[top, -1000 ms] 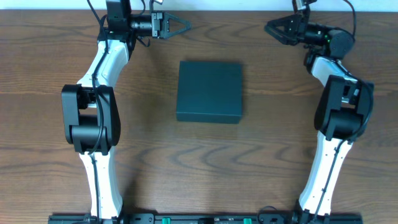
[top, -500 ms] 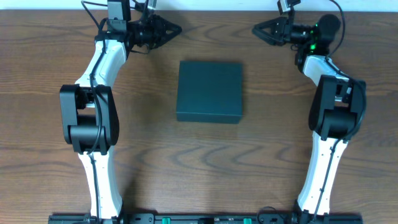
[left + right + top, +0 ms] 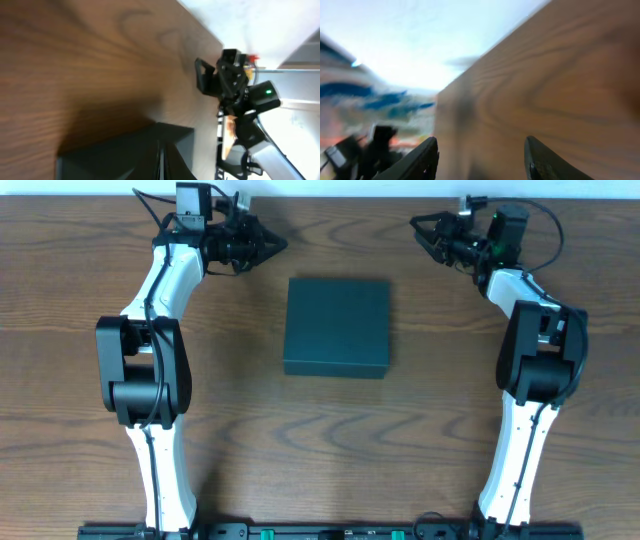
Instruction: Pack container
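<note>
A dark brown table (image 3: 330, 440) with strong wood grain fills the overhead view, evenly lit and marked by soft shadows. Past its far edge runs a narrow white strip (image 3: 340, 188), wall or floor I cannot tell, and the left wrist view shows white ground (image 3: 250, 20) beyond the table's edge too. In the right wrist view the space past the edge is a pale blur (image 3: 420, 40) with smeared blue shapes (image 3: 385, 95) at the left.

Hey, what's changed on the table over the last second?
The left tool closed on nothing and edged slightly nearer the container. The right tool shifted a little toward the left tool, still open and empty. The container stayed put, lid shut.
</note>
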`<state>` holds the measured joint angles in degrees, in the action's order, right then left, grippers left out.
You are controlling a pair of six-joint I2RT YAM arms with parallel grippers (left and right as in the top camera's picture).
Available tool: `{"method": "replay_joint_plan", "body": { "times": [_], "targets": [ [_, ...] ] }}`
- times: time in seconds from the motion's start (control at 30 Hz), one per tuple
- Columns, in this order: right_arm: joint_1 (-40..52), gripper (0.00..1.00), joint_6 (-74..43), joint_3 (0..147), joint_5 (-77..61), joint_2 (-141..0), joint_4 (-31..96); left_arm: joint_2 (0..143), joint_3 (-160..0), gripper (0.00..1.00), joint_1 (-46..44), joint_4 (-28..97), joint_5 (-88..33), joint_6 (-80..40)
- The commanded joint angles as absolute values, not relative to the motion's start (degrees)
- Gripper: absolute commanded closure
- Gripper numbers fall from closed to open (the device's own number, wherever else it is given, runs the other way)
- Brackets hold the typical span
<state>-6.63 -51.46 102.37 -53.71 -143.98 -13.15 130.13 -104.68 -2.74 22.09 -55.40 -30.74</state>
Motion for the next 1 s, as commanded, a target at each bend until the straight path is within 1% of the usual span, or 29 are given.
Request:
{"method": "replay_joint_plan", "body": {
  "times": [0.0, 0.17, 0.27, 0.37, 0.53, 0.67, 0.73, 0.8, 0.83, 0.87, 0.9, 0.93, 0.97],
  "targets": [
    [-6.0, 0.45, -44.3, 102.8, -44.3, -144.0, -9.3, 130.5, -105.2, 0.94, -2.7, 26.2, -49.0, -25.6],
    [-5.2, 0.47, -36.7, 103.7, -37.3, -144.0, 0.4, 130.2, -105.8, 0.94, -2.8, 33.6, -43.5, -20.0],
    [-5.2, 0.49, -33.6, 107.5, -36.8, -143.9, 6.0, 127.3, -108.0, 0.94, -2.9, 40.4, -38.5, -14.9],
    [-5.0, 0.5, -28.0, 113.6, -35.2, -142.7, 14.8, 120.3, -108.8, 0.94, -3.5, 44.3, -34.6, -9.0],
    [-2.9, 0.49, -18.5, 121.1, -26.4, -138.0, 28.6, 109.4, -108.8, 0.94, -5.0, 50.0, -29.4, -0.8],
    [-0.2, 0.47, -14.9, 122.1, -21.9, -132.4, 32.5, 102.1, -108.8, 0.94, -6.0, 56.0, -27.5, 5.2],
    [1.0, 0.43, -14.2, 122.1, -21.8, -130.2, 33.5, 99.4, -108.8, 0.94, -6.2, 58.7, -27.4, 6.4],
    [2.2, 0.32, -14.1, 122.1, -21.8, -127.9, 34.7, 96.9, -108.8, 0.94, -6.1, 61.0, -27.4, 6.8],
    [2.7, 0.24, -14.1, 122.1, -21.8, -127.0, 35.5, 95.6, -108.8, 0.94, -6.1, 62.0, -27.4, 7.0],
    [3.2, 0.11, -14.1, 122.1, -21.8, -126.2, 36.3, 94.7, -108.8, 0.93, -6.1, 62.8, -27.4, 7.4],
    [3.6, 0.01, -14.1, 122.1, -21.8, -125.7, 36.9, 93.7, -108.8, 0.87, -6.1, 63.5, -27.4, 7.7],
    [3.9, 0.01, -14.1, 122.1, -21.8, -125.4, 37.3, 92.9, -108.8, 0.77, -6.1, 64.1, -27.4, 7.7],
    [4.3, 0.01, -14.1, 122.1, -21.8, -125.1, 37.8, 92.3, -108.8, 0.6, -6.1, 64.5, -27.4, 7.7]
  ]
}}
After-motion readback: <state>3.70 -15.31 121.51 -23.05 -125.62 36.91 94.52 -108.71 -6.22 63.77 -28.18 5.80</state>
